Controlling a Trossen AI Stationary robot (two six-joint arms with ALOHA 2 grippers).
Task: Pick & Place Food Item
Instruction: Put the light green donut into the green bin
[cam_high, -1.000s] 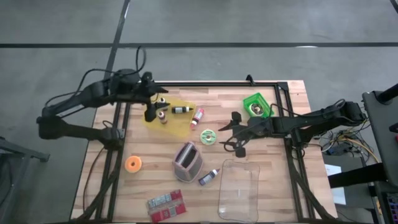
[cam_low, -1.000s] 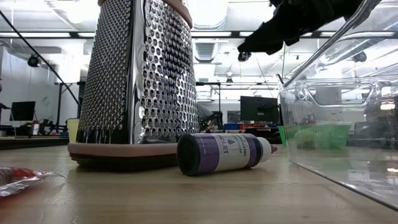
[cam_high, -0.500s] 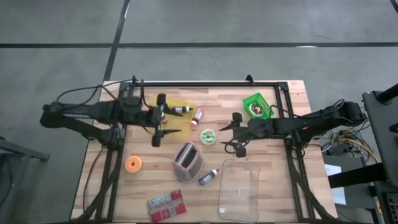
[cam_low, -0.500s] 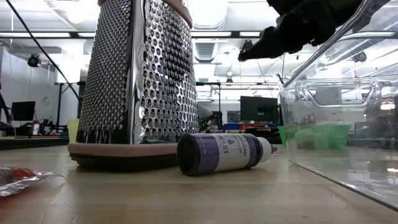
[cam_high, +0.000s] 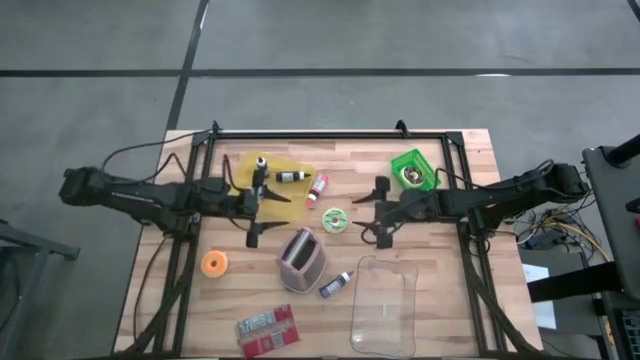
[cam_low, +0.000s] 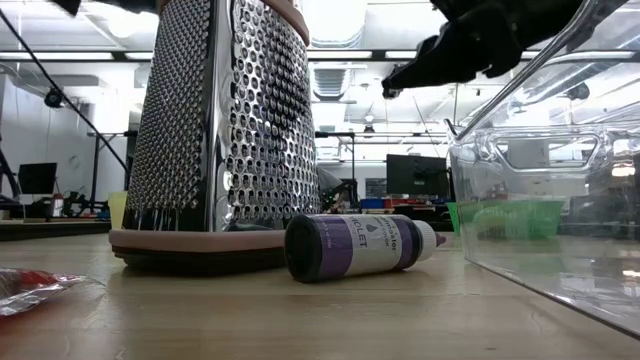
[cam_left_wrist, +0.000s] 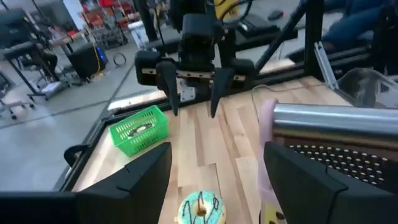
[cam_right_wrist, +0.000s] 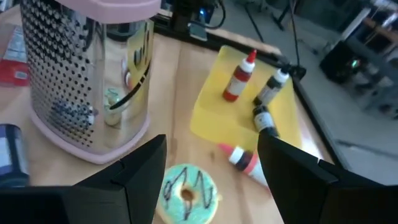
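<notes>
**Two grippers waiting on either side of the donut**

The food item here is looking like the small green donut (cam_high: 336, 220). It is lying flat on the table (cam_high: 440, 270), just beside the metal grater (cam_high: 301, 259), on the grater's far side. It is round, so it is not pointing any way and is not having a long side. Its hole is facing up. No gripper is touching it.

The left gripper (cam_high: 256, 208) is hanging over the table on one side of the donut, with its fingers spread and nothing between them. The right gripper (cam_high: 382, 210) is hanging on the other side of the donut, and its fingers are spread wide and holding nothing too. Both grippers are pointing toward the donut, which probably means one of them is getting ready to grab it.

Because the donut is lying flat, a gripper will likely be coming down from above and pinching its ring.

The clear bin (cam_high: 384, 302) is sitting near the grater on the table's near side. It is looking like a good place for the donut to go, but that is only a guess.
</notes>
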